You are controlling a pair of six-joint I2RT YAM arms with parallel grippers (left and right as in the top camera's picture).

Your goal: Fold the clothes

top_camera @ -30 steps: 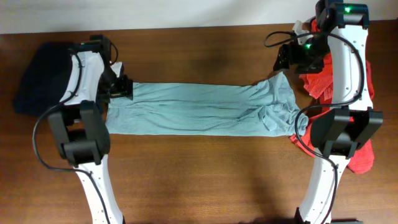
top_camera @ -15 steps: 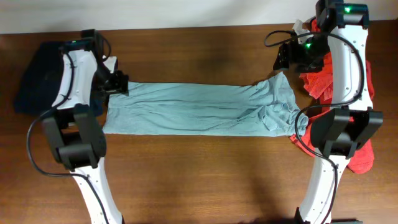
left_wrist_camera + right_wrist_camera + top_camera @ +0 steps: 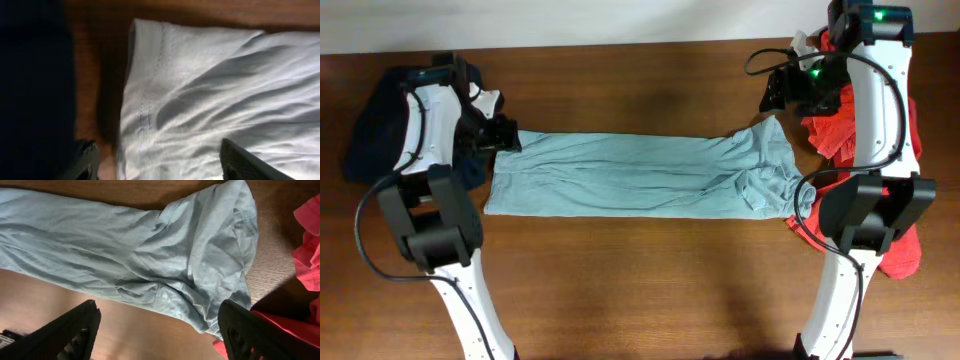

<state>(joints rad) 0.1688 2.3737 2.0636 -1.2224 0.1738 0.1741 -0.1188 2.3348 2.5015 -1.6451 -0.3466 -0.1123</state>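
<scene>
The pale blue-grey T-shirt [image 3: 640, 175] lies as a long flat strip across the middle of the table, bunched at its right end. My left gripper [image 3: 508, 136] hovers open at the strip's far left corner. In the left wrist view the fingers [image 3: 242, 162] straddle the stitched hem of the T-shirt [image 3: 200, 95], with the dark navy garment [image 3: 35, 90] beside it. My right gripper [image 3: 776, 96] stands open behind the bunched right end. The right wrist view shows bare wood between its fingertips [image 3: 75, 332], the T-shirt [image 3: 150, 250] ahead and nothing held.
The dark navy garment [image 3: 375, 130] lies heaped at the table's left edge behind my left arm. An orange-red shirt [image 3: 912, 130] is piled at the right, under and around my right forearm and elbow, its edge [image 3: 310, 235] close to the right finger.
My left arm has swung left and slightly back, the gripper staying open at the shirt's left corner. The right arm and the shirt have not moved.
</scene>
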